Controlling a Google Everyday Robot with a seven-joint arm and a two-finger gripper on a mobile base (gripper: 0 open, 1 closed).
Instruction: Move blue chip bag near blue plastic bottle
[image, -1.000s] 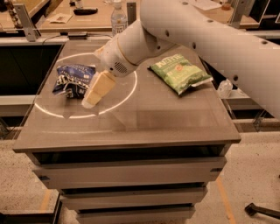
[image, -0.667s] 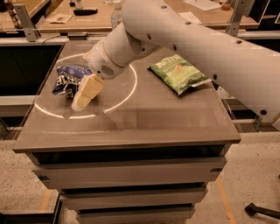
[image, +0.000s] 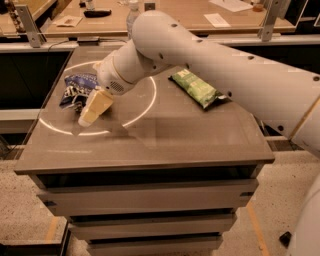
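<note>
The blue chip bag (image: 75, 90), crumpled dark blue foil with white marks, lies at the left of the grey table top (image: 190, 135), inside a white ring of light. My gripper (image: 91, 112) points down and to the left, right beside the bag's right lower edge and low over the table. It does not hold the bag. The blue plastic bottle (image: 132, 14) stands at the back of the table. Only its clear top and white cap show above my arm (image: 210, 55).
A green chip bag (image: 198, 89) lies flat at the back right of the table. My big white arm crosses the table from the right. Behind the table stands a wooden bench (image: 190, 12) with papers and small items.
My arm has swung left and the gripper has moved left toward the blue chip bag, ending close beside it. The bags have not moved.
</note>
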